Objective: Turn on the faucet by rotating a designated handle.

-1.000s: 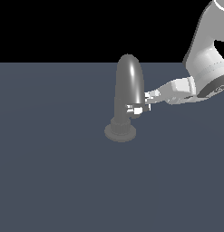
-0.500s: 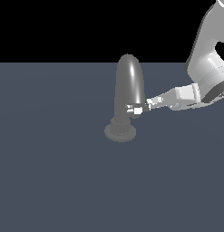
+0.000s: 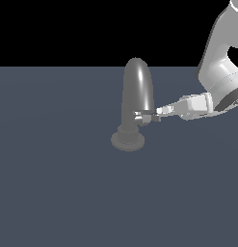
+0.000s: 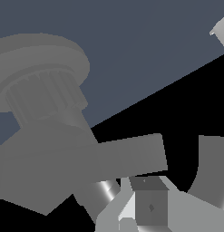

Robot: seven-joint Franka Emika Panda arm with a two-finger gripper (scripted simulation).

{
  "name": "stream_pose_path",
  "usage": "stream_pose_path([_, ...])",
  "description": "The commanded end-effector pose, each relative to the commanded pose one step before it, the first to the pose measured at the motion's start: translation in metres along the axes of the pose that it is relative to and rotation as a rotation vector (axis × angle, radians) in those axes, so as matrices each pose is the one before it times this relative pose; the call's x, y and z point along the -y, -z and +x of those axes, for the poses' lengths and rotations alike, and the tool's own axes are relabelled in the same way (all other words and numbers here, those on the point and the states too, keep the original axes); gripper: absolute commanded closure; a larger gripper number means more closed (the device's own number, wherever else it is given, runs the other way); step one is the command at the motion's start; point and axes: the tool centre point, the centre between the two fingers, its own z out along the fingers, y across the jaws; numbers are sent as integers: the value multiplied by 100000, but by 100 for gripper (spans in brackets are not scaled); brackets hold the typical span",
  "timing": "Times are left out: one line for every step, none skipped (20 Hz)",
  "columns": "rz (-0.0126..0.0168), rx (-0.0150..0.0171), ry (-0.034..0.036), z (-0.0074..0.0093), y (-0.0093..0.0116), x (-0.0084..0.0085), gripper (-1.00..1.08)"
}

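The faucet [image 3: 136, 103] stood upright on the grey floor [image 3: 58, 193], near the middle of the exterior view, its stepped round base [image 3: 127, 140] flat on the surface and its thick arched spout rising above it. The handle [image 3: 142, 116] projected sideways from the lower stem toward the exterior view's right, low on the body, just above the base.

I had the gripper [image 3: 150, 116] extended horizontally from the exterior view's right, with its tips at the handle. In the wrist view the handle [image 4: 131, 156] appeared as a flat grey bar crossing just ahead of one fingertip [image 4: 149, 204]. I could not tell whether the fingers were closed on the bar or only pressed against it, nor how wide they stood.

I judged the faucet to be rigid, heavy metal, fixed in place; it would not shift under load. The handle looked stiff and smooth, likely slippery under the pads, and short enough that little leverage was available. I judged the best point of contact to be near the free end of the bar, far from the stem, with force applied across its flat side so that it would pivot about the stem rather than slide out of contact.
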Motion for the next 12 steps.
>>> stream_pose_path([278, 1256, -3640, 3435, -71, 734, 108])
stream_pose_path([-24, 95, -249, 615, -4, 212, 108])
stream_pose_path([-23, 95, -249, 607, -3, 211, 108])
stream_pose_path([-22, 92, -241, 595, -3, 206, 108])
stream_pose_path([-22, 92, -241, 586, -2, 205, 108])
stream_pose_path([-20, 88, -232, 573, -2, 200, 108])
stream_pose_path([-19, 88, -232, 563, 0, 198, 108])
stream_pose_path([0, 0, 0, 0, 0, 0, 108])
stream_pose_path([-927, -2124, 6958, -4750, 31, -747, 108])
stream_pose_path([35, 84, -270, 260, -4, 245, 108])
stream_pose_path([35, 84, -270, 258, -4, 243, 108])
stream_pose_path([35, 84, -270, 256, -3, 241, 108])
